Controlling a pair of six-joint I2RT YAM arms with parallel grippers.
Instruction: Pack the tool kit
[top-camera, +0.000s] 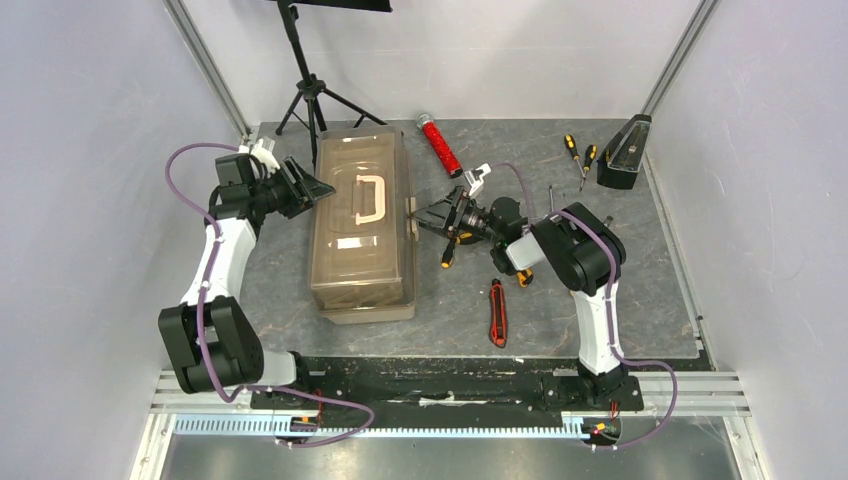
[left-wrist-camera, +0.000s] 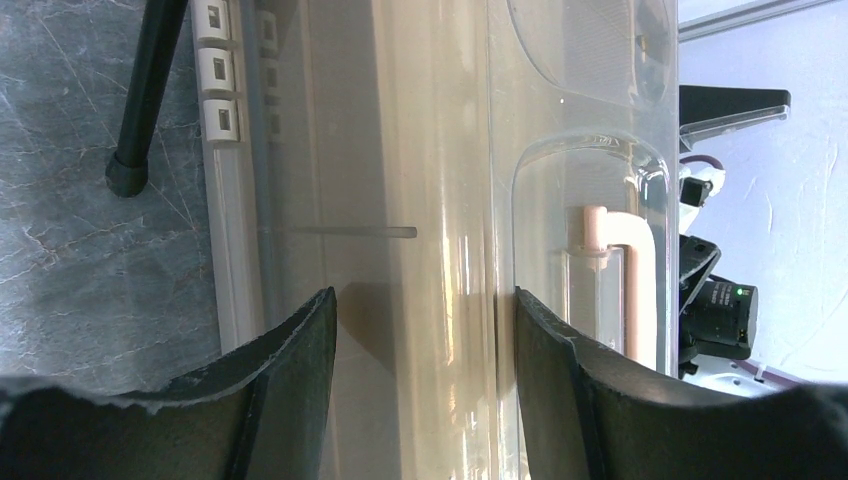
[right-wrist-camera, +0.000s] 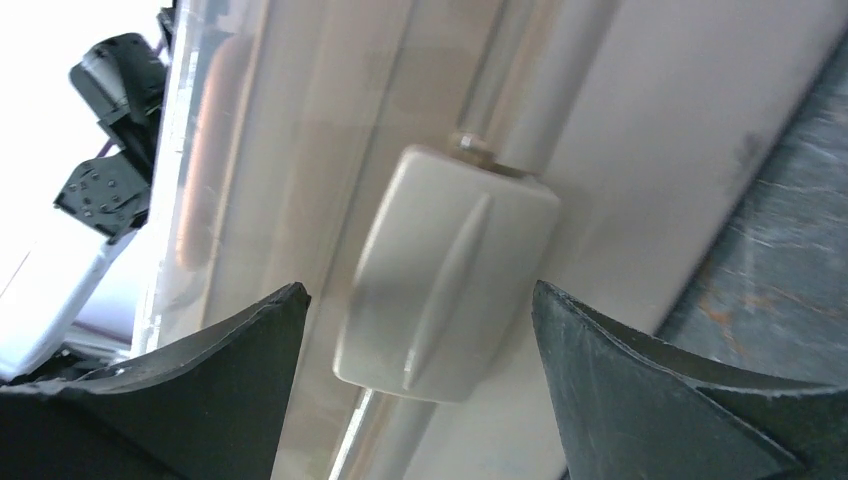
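The tool kit's tan translucent toolbox (top-camera: 362, 250) lies closed left of centre, its cream handle (top-camera: 371, 197) on the lid. My left gripper (top-camera: 318, 188) is closed on the box's left side; in its wrist view the toolbox wall (left-wrist-camera: 420, 150) fills the gap between the fingers (left-wrist-camera: 290, 380). My right gripper (right-wrist-camera: 420, 292) is open at the box's right side, with the grey latch (right-wrist-camera: 450, 270) between its fingers, untouched. A black-orange screwdriver (top-camera: 449, 254) lies under the right arm. A red utility knife (top-camera: 497, 312) lies nearer the front. Two more screwdrivers (top-camera: 578, 155) lie at the back right.
A red glittery cylinder (top-camera: 440, 145) lies behind the right gripper. A black wedge-shaped metronome (top-camera: 624, 152) stands at the back right. A black tripod (top-camera: 310, 90) stands behind the toolbox, one foot (left-wrist-camera: 128, 175) near its left side. Grey walls close in the mat.
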